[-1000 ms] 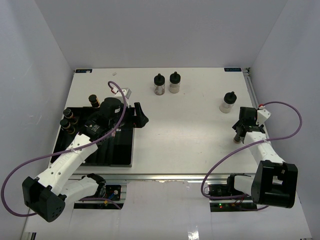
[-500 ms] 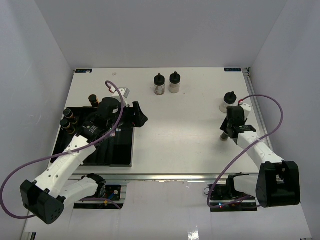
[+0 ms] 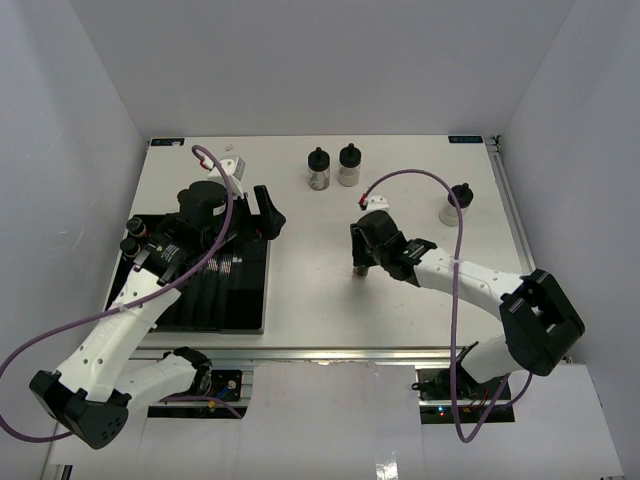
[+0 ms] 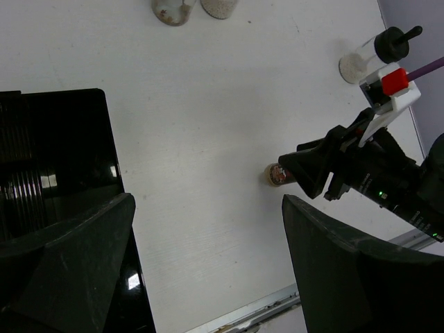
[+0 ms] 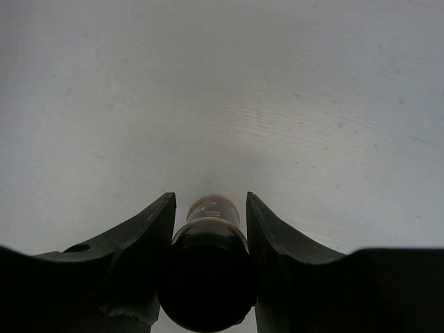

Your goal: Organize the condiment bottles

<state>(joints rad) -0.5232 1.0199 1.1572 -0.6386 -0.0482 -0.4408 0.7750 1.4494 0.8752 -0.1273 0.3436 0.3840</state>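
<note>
Pinching a slim bottle of dark contents, the right claw has both fingers pressed against the glass, one on each side. The bottle's tan-banded end points away from the wrist, down at the white worktop. Does it touch the surface? From these angles I can't tell. The claw and its bottle are out over the middle of the worktop, with bare surface on every side.

Looking out past that claw toward the far edge, two squat bottles of pale powder stand upright side by side, black caps on, well apart from the grip. Off to the claw's right, near the worktop's right edge, a third squat bottle stands alone.

Over to the left, the left claw is spread wide and holds nothing. It hovers at the far right corner of the black slotted tray, and from its own camera it looks straight across at the gripped bottle. Beyond that arm, at the tray's left edge, a couple of black caps show where more slim bottles stand, partly hidden by the arm. How many there are, I can't tell.
</note>
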